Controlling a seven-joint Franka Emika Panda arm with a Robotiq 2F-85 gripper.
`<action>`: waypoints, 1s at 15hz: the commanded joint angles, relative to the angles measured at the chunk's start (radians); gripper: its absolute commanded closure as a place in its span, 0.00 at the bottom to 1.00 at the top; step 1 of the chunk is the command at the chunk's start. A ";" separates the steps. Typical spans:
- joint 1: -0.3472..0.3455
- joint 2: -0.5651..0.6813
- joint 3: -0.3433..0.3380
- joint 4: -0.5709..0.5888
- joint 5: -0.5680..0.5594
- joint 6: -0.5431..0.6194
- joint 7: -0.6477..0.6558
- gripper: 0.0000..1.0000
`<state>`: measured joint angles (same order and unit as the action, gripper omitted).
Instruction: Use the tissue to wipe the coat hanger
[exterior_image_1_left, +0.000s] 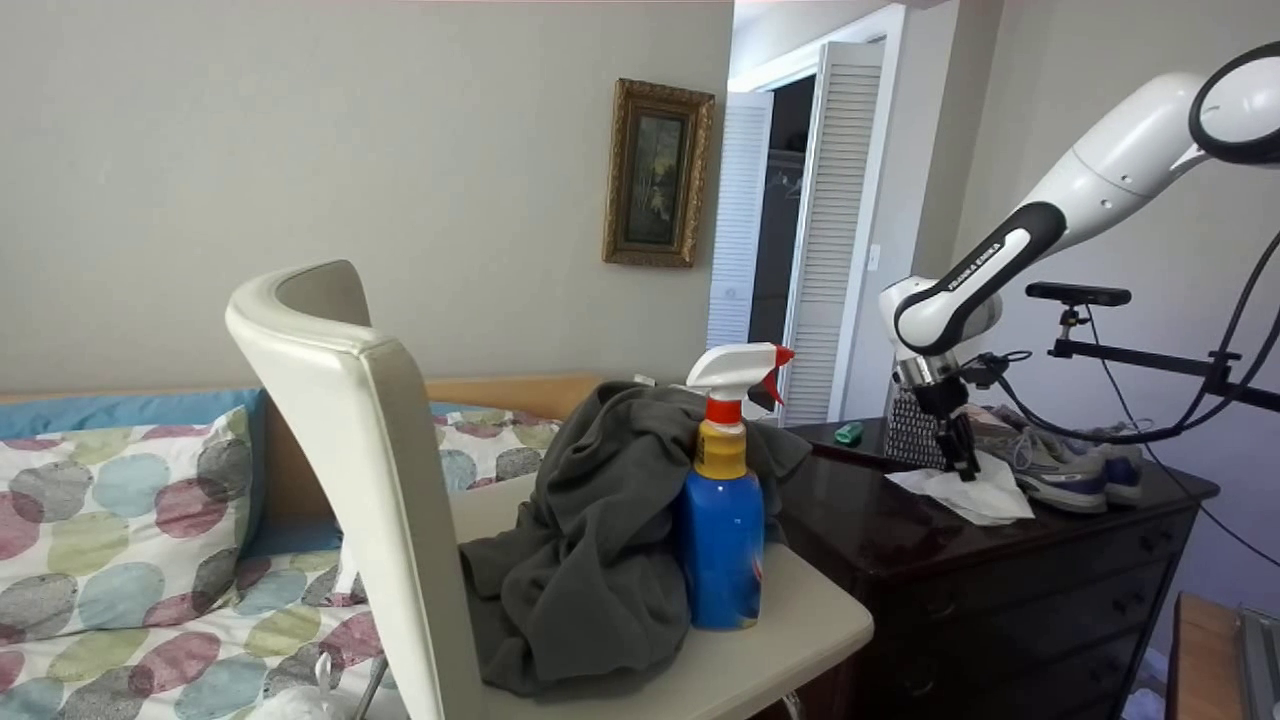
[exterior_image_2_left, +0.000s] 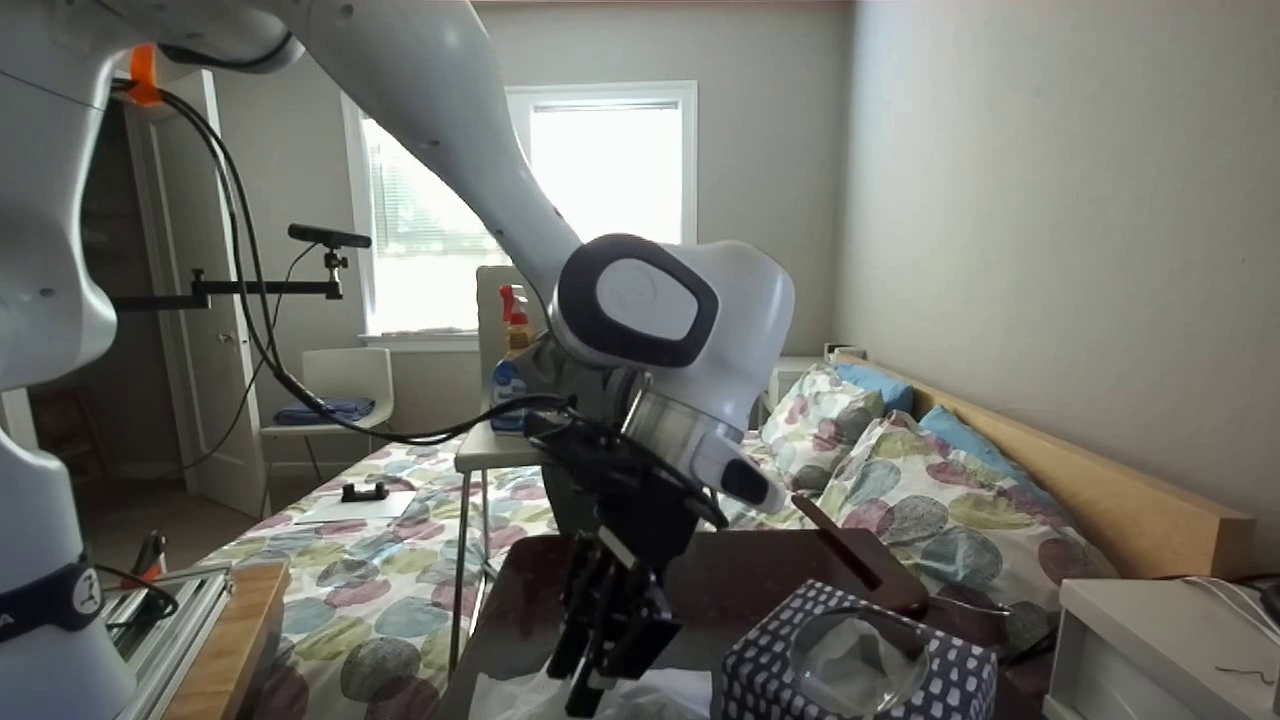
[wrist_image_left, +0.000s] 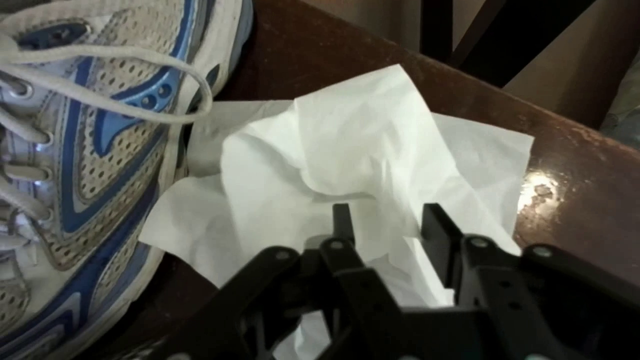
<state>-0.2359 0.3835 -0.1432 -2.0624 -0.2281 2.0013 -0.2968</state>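
In the wrist view, the edge of the dark wooden dresser (wrist_image_left: 590, 200) cuts on a slant across the upper right, and the tissue (wrist_image_left: 360, 150) lies crumpled and layered on the dresser top, one corner near that edge. I'm hemmed in on the left of this view, where a white-and-blue sneaker (wrist_image_left: 100, 195) sits right against the tissue; whether any of the sheet runs under the sole I can't tell. My freer side is the right, where bare, glossy wood shows. In both exterior views the patterned tissue box (exterior_image_2_left: 740, 670) stands close to my gripper (wrist_image_left: 387, 222), so I have little slack there.

My fingers (wrist_image_left: 342, 220) are parted by a moderate gap, out over the tissue, with white sheet showing between them. I can't tell whether the tips touch it.

Farther along the dresser top lies a small green object (exterior_image_1_left: 848, 433), too small for me to name. In both exterior views a cream chair (exterior_image_1_left: 810, 610) carries a heap of grey cloth (exterior_image_1_left: 600, 520) and an upright spray bottle (exterior_image_1_left: 722, 550), blue with a red trigger. Around that I see dotted bedding (exterior_image_1_left: 150, 660), a gilt-framed painting (exterior_image_1_left: 658, 175) on the wall, louvered doors (exterior_image_1_left: 840, 200) and, behind my white arm (exterior_image_2_left: 430, 100), a bright window (exterior_image_2_left: 613, 160).
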 joint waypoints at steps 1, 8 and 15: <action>0.015 -0.158 0.010 -0.080 0.010 0.017 -0.019 0.27; 0.032 -0.340 0.015 -0.106 0.178 -0.059 0.008 0.00; 0.039 -0.322 0.003 -0.077 0.165 -0.065 0.013 0.00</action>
